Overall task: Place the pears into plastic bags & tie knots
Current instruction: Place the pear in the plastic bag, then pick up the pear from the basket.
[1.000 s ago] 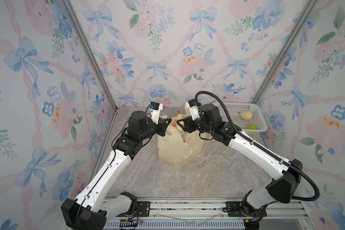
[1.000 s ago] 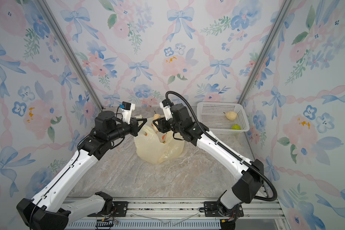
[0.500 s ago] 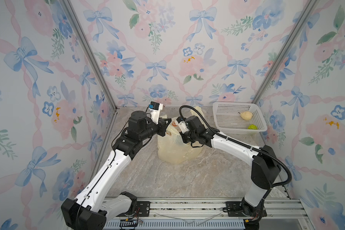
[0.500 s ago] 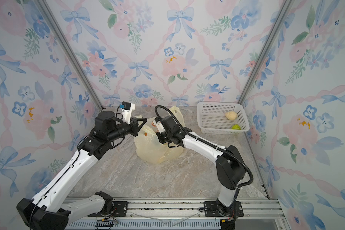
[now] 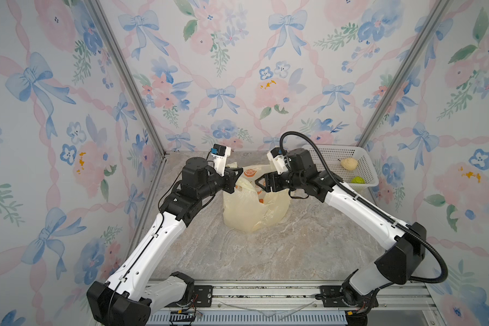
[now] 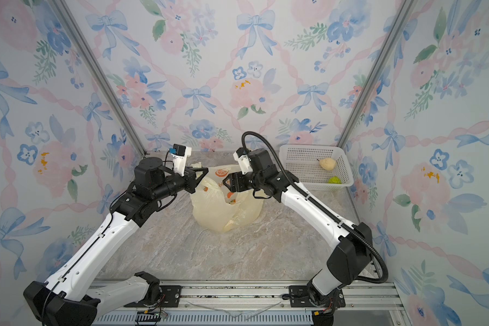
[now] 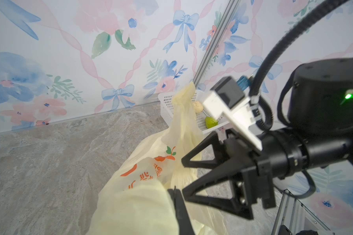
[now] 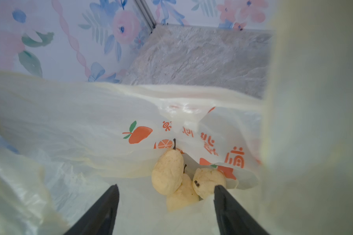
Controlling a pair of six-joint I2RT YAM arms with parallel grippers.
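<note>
currently, in both top views, you find the plastic bag standing on the marble tabletop at the centre of the frame, mouth facing up. the left gripper sits at the bag's upper left edge, jaws closed on a bunched fold of the film; the left wrist view shows that film gathered against its finger. the right gripper is at the bag's mouth, just right of centre, jaws spread wide and holding nothing. check the right wrist view: three pears, all cream, lie touching one another inside the bag, beyond the open fingers. the white basket, at the right of the frame near the back wall, holds one cream pear and one green pear, set apart. one handle strip stands up loose.
</note>
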